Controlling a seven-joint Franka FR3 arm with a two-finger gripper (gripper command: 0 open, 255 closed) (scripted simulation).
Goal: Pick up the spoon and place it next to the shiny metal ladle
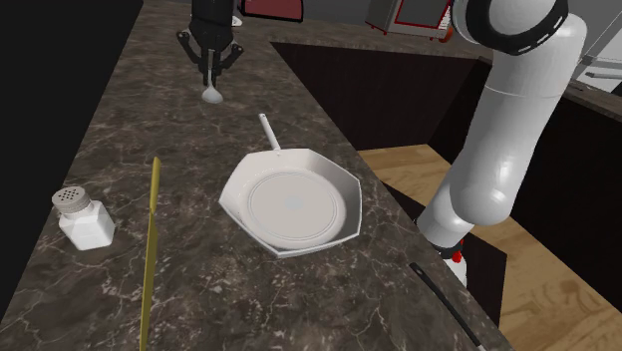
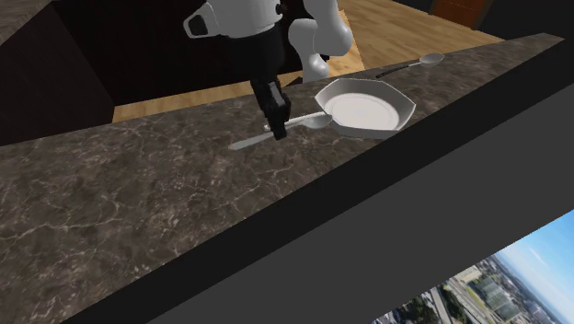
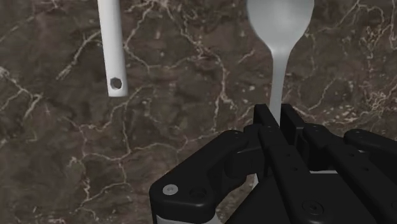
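Observation:
My black gripper (image 1: 211,72) is shut on the thin handle of a pale grey spoon (image 1: 211,95) at the far end of the dark marble counter (image 1: 189,289). In the wrist view the fingers (image 3: 264,121) clasp the handle, and the spoon's bowl (image 3: 280,19) sticks out ahead of the gripper (image 3: 275,113). From the second exterior view the spoon (image 2: 308,121) lies level under the gripper (image 2: 276,129); whether it rests on the stone I cannot tell. The ladle (image 2: 409,64), with a dark handle and grey bowl, lies beyond the pan near the counter's end, and its handle (image 1: 439,297) shows by the arm's base.
A white frying pan (image 1: 294,204) sits mid-counter between spoon and ladle, its handle (image 3: 112,51) pointing toward the gripper. A white shaker (image 1: 85,219) and a long yellow stick (image 1: 150,249) lie at the shoulder view's left. The counter drops to a wooden floor (image 1: 419,170).

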